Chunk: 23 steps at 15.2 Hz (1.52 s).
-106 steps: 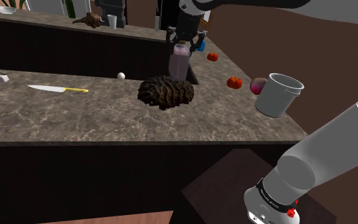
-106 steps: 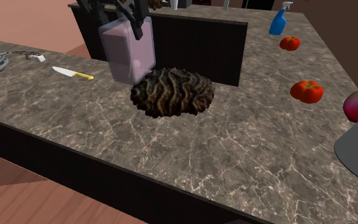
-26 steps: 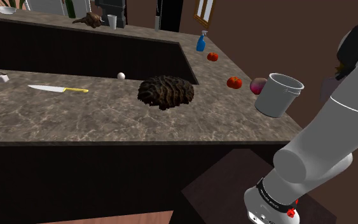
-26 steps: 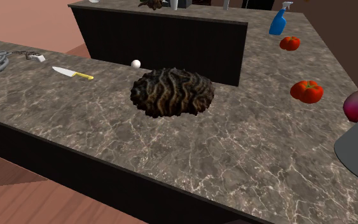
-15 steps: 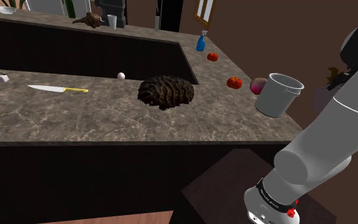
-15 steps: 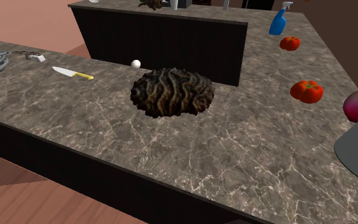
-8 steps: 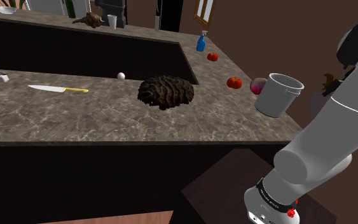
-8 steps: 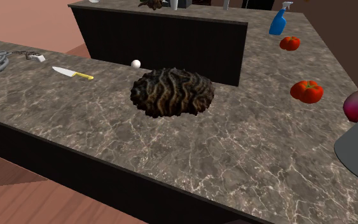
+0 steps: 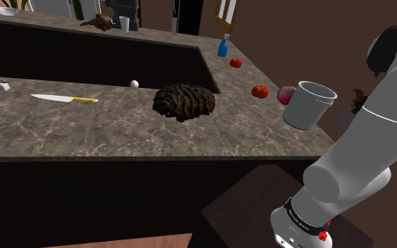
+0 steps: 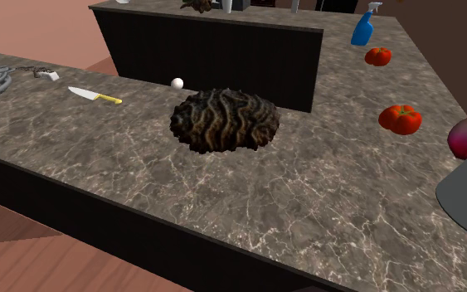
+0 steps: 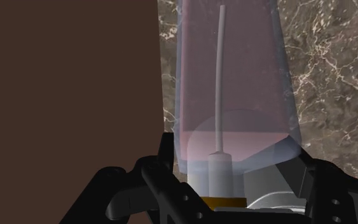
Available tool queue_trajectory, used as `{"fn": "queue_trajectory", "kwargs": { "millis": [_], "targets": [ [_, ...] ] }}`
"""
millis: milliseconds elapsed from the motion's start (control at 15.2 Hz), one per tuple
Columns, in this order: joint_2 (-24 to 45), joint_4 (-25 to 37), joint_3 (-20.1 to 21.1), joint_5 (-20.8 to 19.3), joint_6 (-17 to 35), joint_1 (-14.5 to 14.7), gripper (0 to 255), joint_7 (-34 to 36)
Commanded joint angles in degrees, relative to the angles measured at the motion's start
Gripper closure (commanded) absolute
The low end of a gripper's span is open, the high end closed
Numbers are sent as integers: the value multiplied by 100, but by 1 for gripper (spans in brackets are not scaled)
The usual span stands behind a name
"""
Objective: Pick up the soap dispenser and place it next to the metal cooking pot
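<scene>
As the end effector [image 11: 234,167] clasps the soap dispenser [image 11: 231,76], countertop edge [image 11: 168,57] lies below.

Blocked: grey cylindrical pot [image 9: 307,106], round purple vegetable [image 9: 285,94], red tomato [image 9: 260,91] along an end edge of brown marble worktop [image 9: 246,134].
Open: front corner beside pot.

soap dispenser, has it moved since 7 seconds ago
Yes. In the shoulder view the soap dispenser hung over the dark lump; now it is past the pot, toward that view's right.
</scene>
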Motion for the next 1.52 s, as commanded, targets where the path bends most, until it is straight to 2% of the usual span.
{"fn": "queue_trajectory", "kwargs": {
  "millis": [0, 726, 1320, 1452],
  "targets": [
    [126, -79, 64, 161, 108, -75, 255, -117],
    [674, -495, 465, 917, 645, -483, 255, -722],
    [1196, -722, 946, 1645, 1051, -913, 255, -1282],
    [1196, -723, 946, 1645, 1051, -913, 255, -1282]
  ]
}}
